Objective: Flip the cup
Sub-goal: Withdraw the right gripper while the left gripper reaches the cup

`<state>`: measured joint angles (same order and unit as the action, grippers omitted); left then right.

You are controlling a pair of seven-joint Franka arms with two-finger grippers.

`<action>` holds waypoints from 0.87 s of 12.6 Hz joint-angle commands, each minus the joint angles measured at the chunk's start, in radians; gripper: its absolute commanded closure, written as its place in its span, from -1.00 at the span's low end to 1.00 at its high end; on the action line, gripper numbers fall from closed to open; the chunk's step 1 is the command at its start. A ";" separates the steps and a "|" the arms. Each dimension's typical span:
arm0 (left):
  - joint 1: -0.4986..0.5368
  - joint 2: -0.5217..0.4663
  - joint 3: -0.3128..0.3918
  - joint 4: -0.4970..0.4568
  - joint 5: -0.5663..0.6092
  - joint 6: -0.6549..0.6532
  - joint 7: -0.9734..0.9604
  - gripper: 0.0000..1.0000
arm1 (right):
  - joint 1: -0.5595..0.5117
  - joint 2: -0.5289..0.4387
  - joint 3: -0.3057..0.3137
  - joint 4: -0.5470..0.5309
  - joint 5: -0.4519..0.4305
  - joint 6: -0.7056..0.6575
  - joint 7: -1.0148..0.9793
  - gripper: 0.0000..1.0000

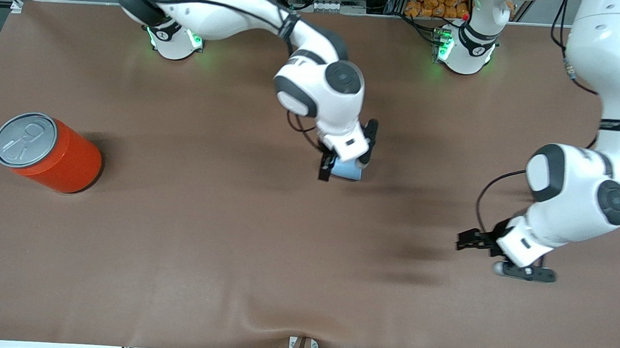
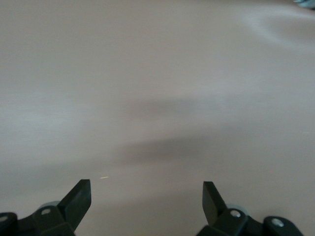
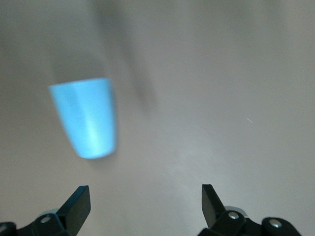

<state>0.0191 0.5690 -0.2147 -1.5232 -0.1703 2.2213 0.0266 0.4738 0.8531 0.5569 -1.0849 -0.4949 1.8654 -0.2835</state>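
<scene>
Brown matte sheeting covers the whole desk (image 1: 187,252), and we see a slight ripple in it at the edge nearest the front camera. Past the arm bases we see dark frame rails, cables and a pile of orange-brown items (image 1: 438,3), too small for us to identify.

We see the cup (image 1: 347,170), light blue and tapered, near the middle of the desk, partly hidden under the right end effector (image 1: 342,168). In the right wrist view the cup (image 3: 87,118) appears apart from the fingertips (image 3: 78,199), which are spread wide with nothing between them. The cup lies on its side.

We see the left end effector (image 1: 485,254) raised over bare sheeting toward the left arm's end of the desk, well apart from the cup. The left arm moves. In the left wrist view its fingertips (image 2: 81,194) are spread, gripping nothing, with only sheeting and soft shadows below.

We see an orange can (image 1: 55,156) with a grey pull-tab lid at the right arm's end of the desk, well apart from the cup. It stands upright.
</scene>
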 commanded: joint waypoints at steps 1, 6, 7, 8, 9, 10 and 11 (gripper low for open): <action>-0.051 0.002 -0.006 -0.020 -0.105 -0.018 0.010 -1.00 | -0.124 -0.075 0.064 -0.020 -0.008 -0.043 0.020 -1.00; -0.062 -0.008 -0.121 -0.290 -0.273 -0.058 0.027 -1.00 | -0.288 -0.233 0.020 -0.020 0.108 -0.176 0.112 -1.00; -0.057 -0.012 -0.142 -0.343 -0.273 -0.058 0.027 -1.00 | -0.291 -0.262 -0.047 -0.018 0.114 -0.198 0.118 -1.00; -0.047 -0.027 -0.155 -0.398 -0.273 -0.060 0.029 -1.00 | -0.291 -0.287 -0.116 -0.018 0.158 -0.198 0.133 -1.00; -0.045 -0.038 -0.163 -0.441 -0.273 -0.060 0.029 -1.00 | -0.291 -0.302 -0.191 -0.020 0.235 -0.198 0.162 -1.00; -0.042 -0.047 -0.169 -0.465 -0.278 -0.063 0.029 -1.00 | -0.291 -0.316 -0.262 -0.020 0.308 -0.200 0.178 -1.00; -0.042 -0.052 -0.173 -0.478 -0.317 -0.081 0.029 -1.00 | -0.290 -0.333 -0.331 -0.021 0.364 -0.207 0.179 -1.00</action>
<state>-0.0462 0.5769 -0.3704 -1.9327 -0.4311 2.1621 0.0337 0.1806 0.5670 0.3285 -1.0695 -0.2264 1.6638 -0.1444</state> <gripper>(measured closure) 0.000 0.000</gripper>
